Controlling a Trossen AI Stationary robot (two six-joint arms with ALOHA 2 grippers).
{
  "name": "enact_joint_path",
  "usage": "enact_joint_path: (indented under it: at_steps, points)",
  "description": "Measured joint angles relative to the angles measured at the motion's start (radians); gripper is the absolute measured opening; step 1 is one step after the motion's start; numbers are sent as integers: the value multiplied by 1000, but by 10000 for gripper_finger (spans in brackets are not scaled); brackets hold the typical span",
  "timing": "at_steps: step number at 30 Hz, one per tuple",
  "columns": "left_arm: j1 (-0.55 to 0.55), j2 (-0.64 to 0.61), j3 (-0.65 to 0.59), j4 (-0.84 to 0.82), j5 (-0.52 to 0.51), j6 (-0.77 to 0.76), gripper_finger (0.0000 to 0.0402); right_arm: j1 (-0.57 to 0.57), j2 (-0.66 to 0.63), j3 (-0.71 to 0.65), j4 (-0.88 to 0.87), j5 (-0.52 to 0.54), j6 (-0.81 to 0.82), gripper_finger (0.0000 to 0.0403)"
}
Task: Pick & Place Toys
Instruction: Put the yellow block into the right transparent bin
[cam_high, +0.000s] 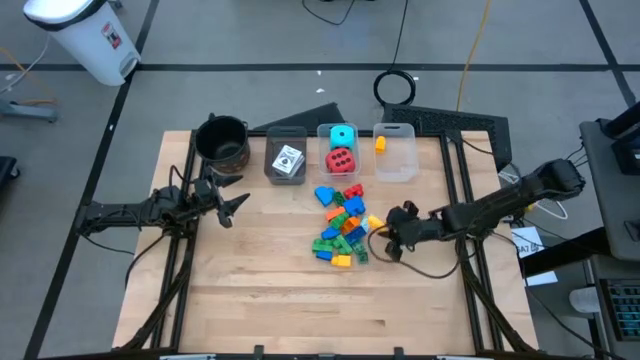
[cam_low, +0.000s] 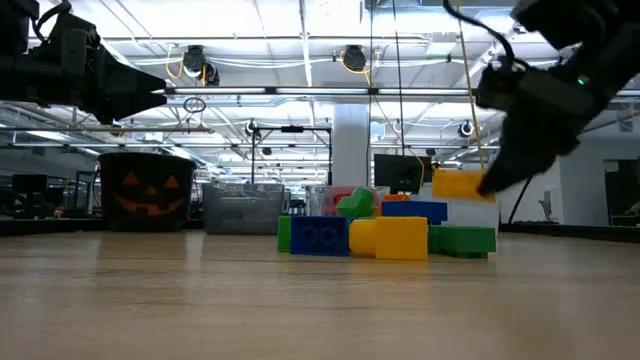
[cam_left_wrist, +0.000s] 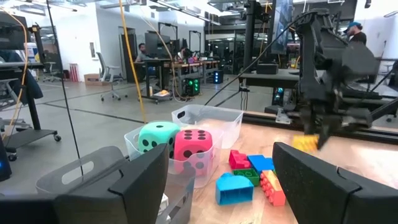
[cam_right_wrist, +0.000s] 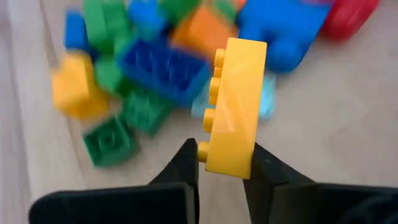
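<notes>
**Operator:** Right, my right gripper is closed on a yellow brick, pinching it by one end only, so most of the brick sticks out past the fingertips. In the low view it looks lifted clear of the table, just off the pile of bricks on its three o'clock side.

**Observer:** What worries you?

**Operator:** That shallow pinch. If I swing fast, I judge the brick could pivot between the fingers or slip out and drop back among the others. It also hangs close to the pile, so a low sweep could clip a neighbouring brick and scatter things.

**Observer:** Where does it go?

**Operator:** Probably the clear bin at about twelve o'clock from the gripper, which already holds an orange piece. The bin is narrow, and a tilted brick could catch its rim and bounce out.

**Observer:** And the other arm?

**Operator:** My left gripper waits with its fingers apart and empty at nine o'clock from the pile, near the black pot. It's well apart from my path.
</notes>
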Motion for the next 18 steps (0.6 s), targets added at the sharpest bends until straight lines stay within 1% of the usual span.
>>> enact_joint_path:
  at_steps: [3, 5, 7, 9, 12, 15, 17, 18]
  points:
    - [0, 0, 0, 0, 0, 0, 292, -36, -78, 0, 19, 89, -30, 57]
    - [0, 0, 0, 0, 0, 0, 292, -65, -119, 0, 54, 193, -58, 65]
    - [0, 0, 0, -1, 0, 0, 292, -102, -140, 0, 118, 281, -133, 67]
    - [0, 0, 0, 0, 0, 0, 292, -150, -145, 1, 189, 321, -230, 64]
    - [0, 0, 0, 0, 0, 0, 292, -263, -135, 2, 274, 321, -356, 51]
    - [0, 0, 0, 0, 0, 0, 292, -414, -109, 2, 288, 318, -425, 46]
    - [0, 0, 0, -1, 0, 0, 292, -531, -86, 2, 291, 274, -458, 49]
    - [0, 0, 0, -1, 0, 0, 292, -595, -73, 2, 291, 227, -465, 52]
